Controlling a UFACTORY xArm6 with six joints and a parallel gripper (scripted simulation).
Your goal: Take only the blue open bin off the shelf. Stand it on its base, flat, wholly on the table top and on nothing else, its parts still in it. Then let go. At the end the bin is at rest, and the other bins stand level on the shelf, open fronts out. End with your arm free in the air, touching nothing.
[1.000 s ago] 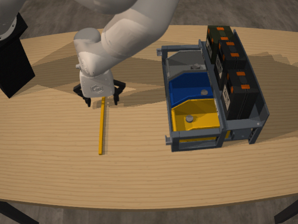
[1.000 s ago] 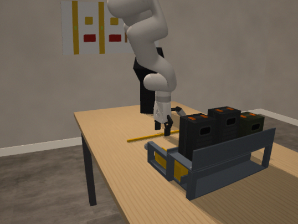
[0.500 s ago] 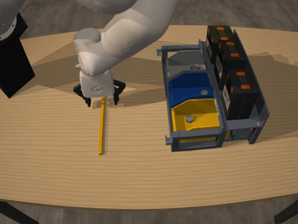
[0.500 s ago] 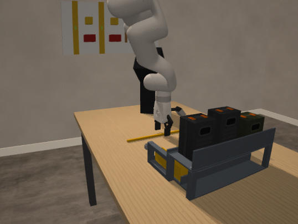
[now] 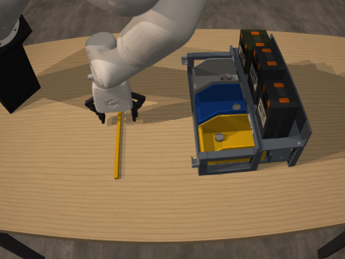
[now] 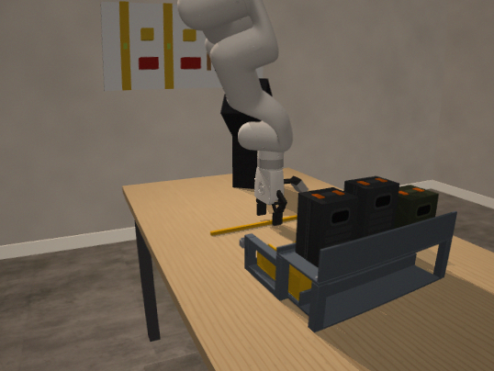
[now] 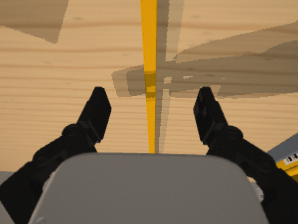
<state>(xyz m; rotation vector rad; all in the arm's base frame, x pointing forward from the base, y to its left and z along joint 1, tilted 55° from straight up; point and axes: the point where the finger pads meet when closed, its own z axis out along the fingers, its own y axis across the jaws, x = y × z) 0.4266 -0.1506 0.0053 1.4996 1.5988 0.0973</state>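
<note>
The blue open bin [image 5: 218, 99] sits in the grey shelf [image 5: 224, 155] [image 6: 381, 257], between a grey bin [image 5: 213, 68] and a yellow bin [image 5: 229, 133] [image 6: 294, 282]. A round grey part [image 5: 236, 106] lies in the blue bin. In the exterior view the blue bin is hidden behind the black boxes. My gripper [image 5: 118, 120] [image 6: 268, 217] [image 7: 151, 98] is open and empty, well to the left of the shelf. It hangs just above a thin yellow bar [image 5: 117, 154] [image 6: 234, 228] [image 7: 148, 30] that lies flat on the table [image 5: 160, 208].
Three dark boxes with orange marks [image 5: 272, 96] [image 6: 323, 220] stand on the shelf's other side. The yellow bin holds a grey part [image 5: 219, 137], and so does the grey bin. The arm's black base column [image 5: 14, 70] stands at the table's far left.
</note>
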